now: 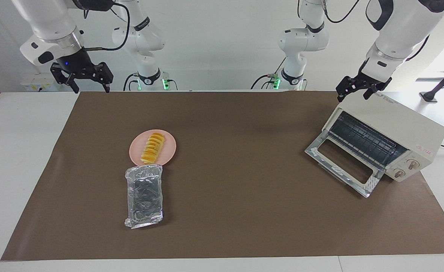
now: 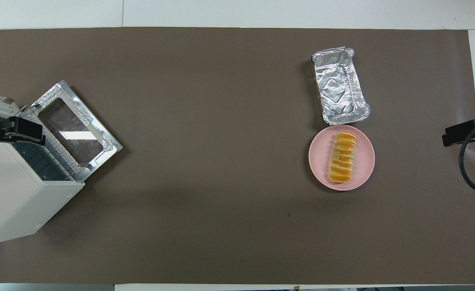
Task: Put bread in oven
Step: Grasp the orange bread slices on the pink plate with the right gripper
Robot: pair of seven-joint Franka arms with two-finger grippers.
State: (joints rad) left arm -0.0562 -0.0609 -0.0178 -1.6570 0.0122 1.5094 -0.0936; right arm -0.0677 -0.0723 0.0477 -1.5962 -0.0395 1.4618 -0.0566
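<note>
Bread (image 1: pixel 153 148) is untouched so far: neither claw holds anything. The right claw (image 1: pixel 90 87), at the upper left of the facing frame, hangs open in the air above the table's edge nearest the robots, toward the right arm's end. The left claw (image 1: pixel 358 91), at the upper right of that frame, hangs open just above the top of the oven (image 1: pixel 395 124), by the upper edge of its mouth; whether it touches the casing cannot be told.

Outward from the right claw, lower in the frame and toward its middle, the bread lies as a short row of yellow-orange slices on a round pink plate (image 1: pixel 169 150). A crinkled foil tray (image 1: pixel 145 196) lies empty on the brown mat (image 1: pixel 244 211), touching or just beside the plate, farther from the robots.

Outward from the left claw, the oven stands at the right of the facing frame, at the left arm's end of the table, turned at an angle. Its glass door (image 1: pixel 344 162) is dropped open onto the mat, and the wire rack (image 1: pixel 361 139) inside shows bare.

With the door already down, the opening step looks done and the pick-up seems to be the step in hand. The next move probably calls for the right claw to come down over the plate and close across the narrow width of the row, gently, since loose slices could spread or tumble. The bread and the oven lie well apart, so a long carry or a handover may follow.
</note>
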